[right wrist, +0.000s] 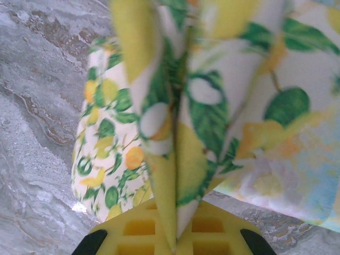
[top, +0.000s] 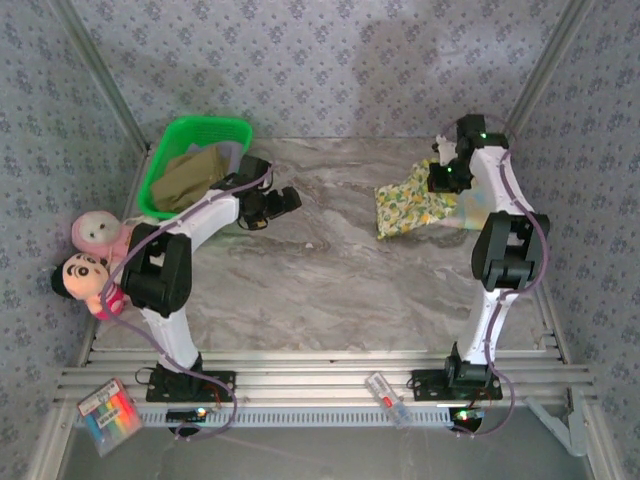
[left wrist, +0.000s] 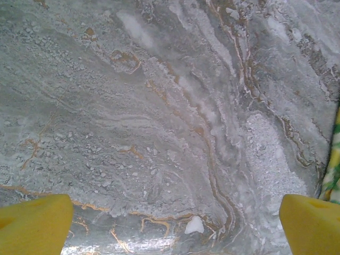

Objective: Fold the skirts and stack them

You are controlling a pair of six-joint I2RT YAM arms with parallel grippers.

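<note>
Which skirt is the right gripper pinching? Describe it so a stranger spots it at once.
Start at the far right of the marble table, where the right gripper pinches cloth. That lemon-print skirt is white, with yellow fruit and green leaves. The pale pastel skirt beside it lacks leaves; the olive skirt lies in the green basket.

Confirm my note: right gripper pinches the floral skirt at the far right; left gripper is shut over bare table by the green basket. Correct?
Only the left gripper is wrong: it is open, yellow fingers wide apart over bare table, as the left wrist view shows. The right gripper does pinch the floral skirt.
</note>
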